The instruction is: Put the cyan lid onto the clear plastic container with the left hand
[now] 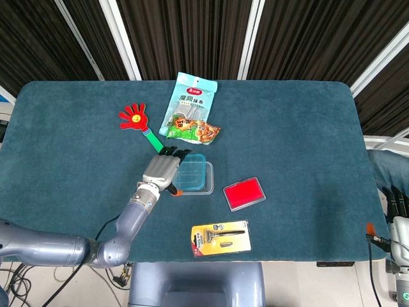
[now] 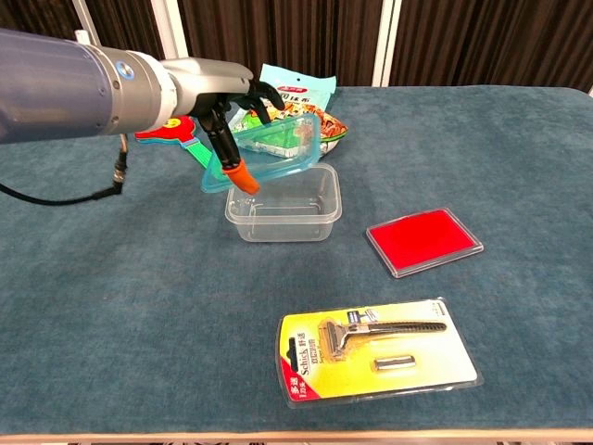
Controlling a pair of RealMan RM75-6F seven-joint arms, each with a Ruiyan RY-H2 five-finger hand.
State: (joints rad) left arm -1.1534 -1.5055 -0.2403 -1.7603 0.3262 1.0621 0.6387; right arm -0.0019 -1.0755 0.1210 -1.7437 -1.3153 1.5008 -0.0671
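Note:
My left hand [image 1: 163, 171] holds the cyan lid [image 1: 193, 165] by its left edge, the orange-tipped thumb on its near side. In the chest view the lid [image 2: 283, 148] hangs tilted, right side raised, just above the left part of the clear plastic container [image 2: 287, 209], and the hand [image 2: 227, 107] sits over the container's back left corner. From the head view the lid covers much of the container [image 1: 208, 185]. My right hand [image 1: 399, 214] rests off the table at the lower right edge, fingers straight and holding nothing.
A red hand-shaped clapper [image 1: 135, 118] and two snack bags [image 1: 188, 102] lie behind the container. A red flat case [image 1: 244, 193] sits to its right. A yellow razor pack [image 1: 220, 237] lies near the front edge.

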